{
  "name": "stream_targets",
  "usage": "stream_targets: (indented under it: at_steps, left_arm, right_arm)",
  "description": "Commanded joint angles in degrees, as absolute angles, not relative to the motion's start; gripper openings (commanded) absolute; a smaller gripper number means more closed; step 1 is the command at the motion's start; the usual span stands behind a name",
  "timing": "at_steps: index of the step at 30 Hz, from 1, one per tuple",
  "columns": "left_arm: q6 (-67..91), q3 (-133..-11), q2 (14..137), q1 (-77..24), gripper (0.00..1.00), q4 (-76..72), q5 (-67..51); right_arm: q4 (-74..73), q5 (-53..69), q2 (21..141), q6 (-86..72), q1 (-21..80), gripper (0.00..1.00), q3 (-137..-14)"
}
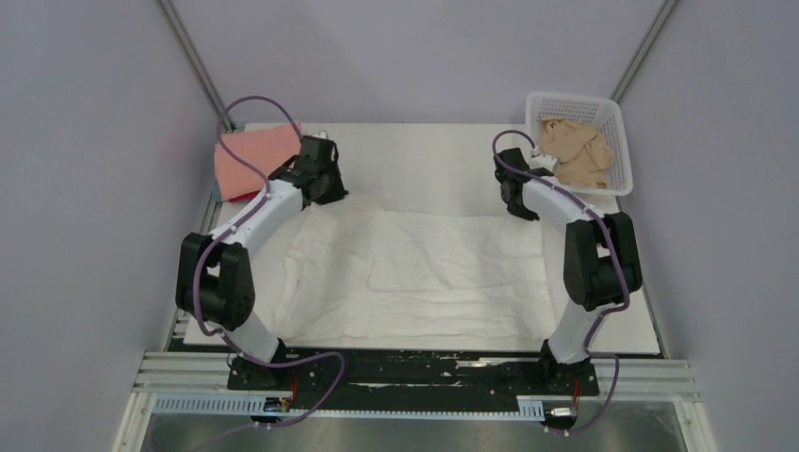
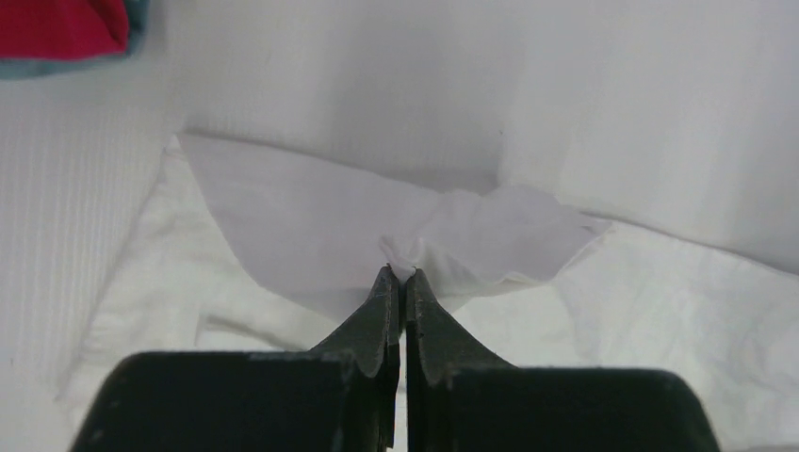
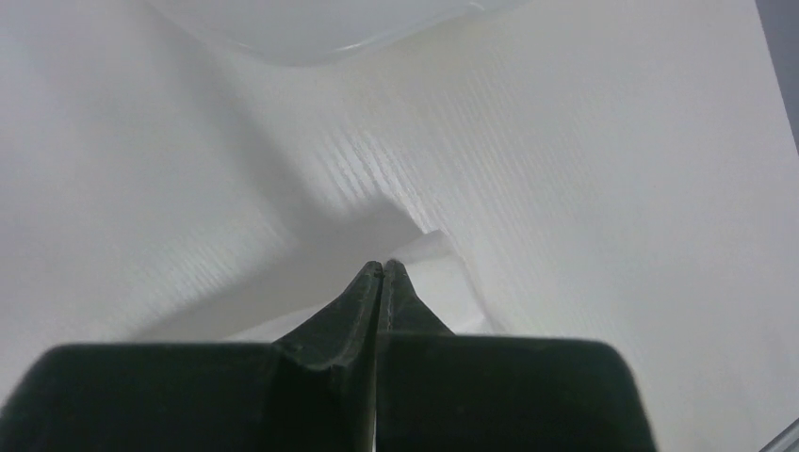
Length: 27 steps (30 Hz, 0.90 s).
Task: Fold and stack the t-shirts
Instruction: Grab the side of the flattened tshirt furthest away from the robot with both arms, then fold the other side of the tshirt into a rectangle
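A large wrinkled white t-shirt (image 1: 415, 273) lies spread across the middle of the table. My left gripper (image 1: 325, 191) is at its far left corner and is shut on a pinch of the white cloth (image 2: 452, 235), with the jaws (image 2: 400, 275) closed tight. My right gripper (image 1: 516, 202) is at the far right corner. It is shut, with a white cloth edge (image 3: 438, 268) at its tips (image 3: 382, 266). A salmon-pink shirt (image 1: 250, 158) lies folded at the far left, on top of a red one (image 2: 61, 24) and a blue-grey one (image 2: 138, 24). A beige-tan shirt (image 1: 575, 151) lies crumpled in the basket.
A white plastic lattice basket (image 1: 577, 100) stands at the far right corner; its underside shows in the right wrist view (image 3: 330, 28). Grey walls enclose the table on three sides. The white mat's bare part (image 1: 424, 151) lies behind the shirt.
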<state>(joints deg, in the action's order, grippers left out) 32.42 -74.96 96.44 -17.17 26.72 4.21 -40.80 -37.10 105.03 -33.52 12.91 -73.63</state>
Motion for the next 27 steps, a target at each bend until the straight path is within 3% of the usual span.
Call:
stream_targets:
  at_steps: [1,12,27]
  left_arm:
    - [37.7,-68.3,86.2,-20.4,0.0,26.9,8.9]
    - [48.5,-53.5,62.9,-26.1,0.0,35.9,16.6]
    - [55.5,-45.5,44.5,-32.8,0.0,48.0,13.1]
  right_arm:
    - [-37.4,-35.4,100.1,-31.5,13.5,0.0,-71.2]
    - [-37.5,-34.5,92.4,-30.2,14.8,0.0,-66.3]
    - [-38.1,-32.6,82.5,-26.6,14.9,0.0,-60.9]
